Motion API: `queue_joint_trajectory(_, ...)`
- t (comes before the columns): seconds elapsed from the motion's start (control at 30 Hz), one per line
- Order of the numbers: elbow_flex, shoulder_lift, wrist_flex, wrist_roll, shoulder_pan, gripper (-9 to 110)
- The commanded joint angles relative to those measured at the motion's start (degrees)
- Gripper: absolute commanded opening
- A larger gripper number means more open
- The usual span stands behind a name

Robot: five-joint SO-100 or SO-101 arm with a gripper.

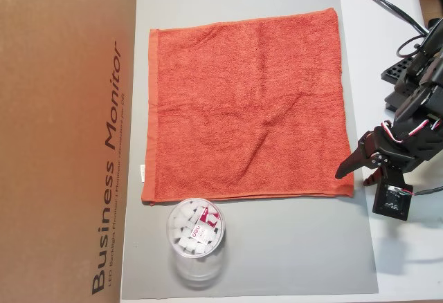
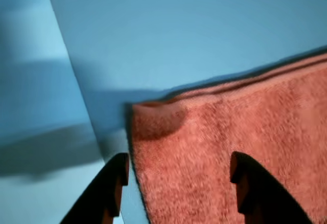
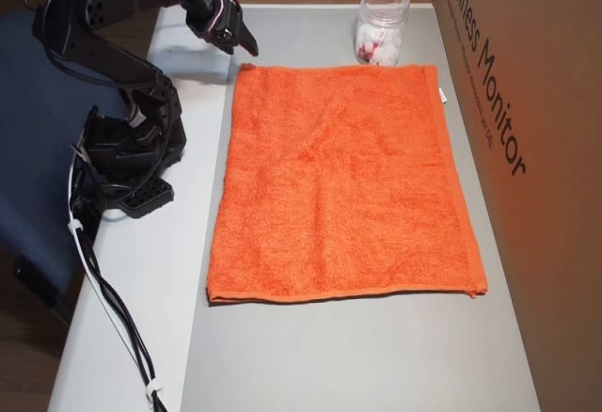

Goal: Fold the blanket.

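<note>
The orange-red blanket [image 1: 246, 106] lies flat and folded in half on the grey mat [image 1: 291, 248]. It also shows in the other overhead view [image 3: 339, 186]. A small white tag [image 1: 142, 172] sticks out of its edge near the box. My gripper [image 1: 353, 178] is open and empty, hovering just beside the blanket's corner nearest the arm; it also shows in the other overhead view [image 3: 241, 46]. In the wrist view the two dark fingers stand apart around the gripper point [image 2: 179, 180], straddling that corner of the blanket [image 2: 230, 132].
A clear plastic jar [image 1: 196, 237] with white pieces inside stands on the mat just past the blanket's edge, seen too in the other overhead view [image 3: 383, 24]. A brown cardboard box [image 1: 62, 137] borders the mat's far side. Cables [image 3: 103, 299] run by the arm's base.
</note>
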State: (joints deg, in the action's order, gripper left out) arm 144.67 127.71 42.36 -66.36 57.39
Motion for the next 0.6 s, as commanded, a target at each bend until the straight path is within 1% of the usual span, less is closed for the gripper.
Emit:
queue_joint_trajectory(0.0,-0.7,-2.7,-2.1,-0.1,0.4,20)
queue_joint_trajectory(0.17,-3.2,-8.1,-4.6,-0.1,0.4,20)
queue_joint_trajectory(0.57,-4.0,-14.4,-4.6,-0.1,0.4,20)
